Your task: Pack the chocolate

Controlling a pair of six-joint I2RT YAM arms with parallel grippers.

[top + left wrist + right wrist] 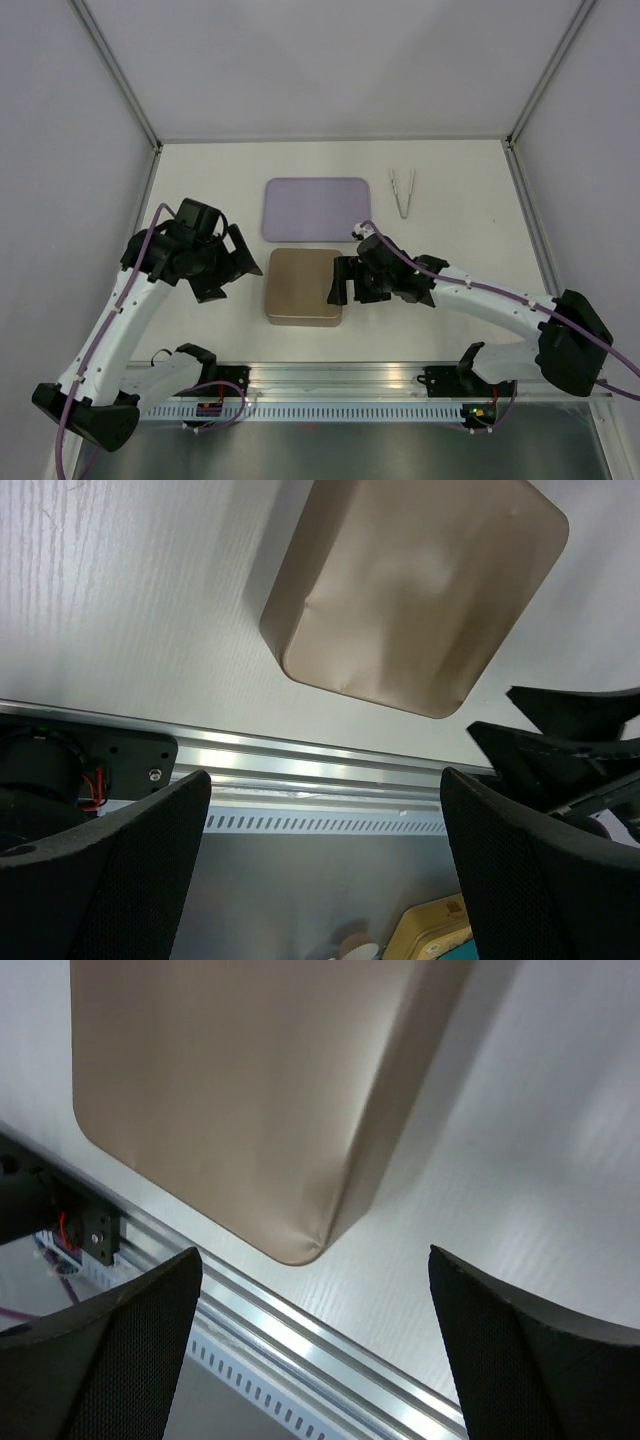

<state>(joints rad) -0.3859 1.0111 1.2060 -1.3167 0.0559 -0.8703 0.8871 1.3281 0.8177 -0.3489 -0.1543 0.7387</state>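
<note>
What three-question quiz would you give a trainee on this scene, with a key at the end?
1. True or false: the right gripper holds the metal tongs.
2. What lies just beyond the far edge of the gold tin? A) a flat lavender panel B) the metal tongs C) a paper cup
3. In one word, how do the jaws of the left gripper stand?
Key: 1 false, the tongs lie apart from both grippers; 2 A; 3 open.
</note>
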